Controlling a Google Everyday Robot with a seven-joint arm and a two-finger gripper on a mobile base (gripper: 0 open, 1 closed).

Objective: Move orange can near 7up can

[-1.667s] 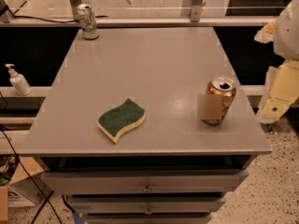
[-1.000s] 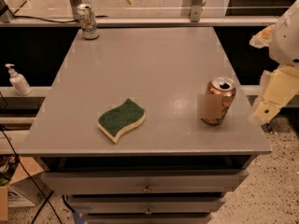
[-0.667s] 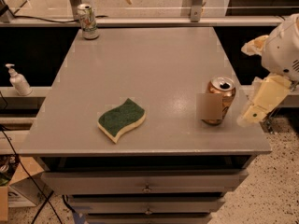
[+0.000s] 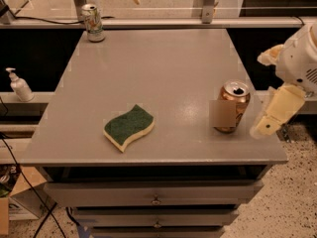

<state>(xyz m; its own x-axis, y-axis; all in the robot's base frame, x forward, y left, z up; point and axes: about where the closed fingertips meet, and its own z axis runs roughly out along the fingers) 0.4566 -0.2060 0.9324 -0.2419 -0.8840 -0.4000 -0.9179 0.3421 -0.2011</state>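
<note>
The orange can (image 4: 233, 106) stands upright near the table's front right corner, copper-coloured with a silvery top. The 7up can (image 4: 92, 23) stands upright at the far left corner, white with green marks. My gripper (image 4: 261, 94) is at the right edge of the table, just right of the orange can and apart from it. Its cream fingers (image 4: 276, 112) are spread, one low beside the can and one higher up, with nothing between them.
A green and yellow sponge (image 4: 129, 127) lies on the grey table (image 4: 163, 68) left of centre near the front. Drawers sit under the table. A white pump bottle (image 4: 19, 86) stands on a shelf to the left. A rail runs behind the table.
My gripper has moved left from beyond the table's right edge toward the orange can. The cans and the sponge have not moved.
</note>
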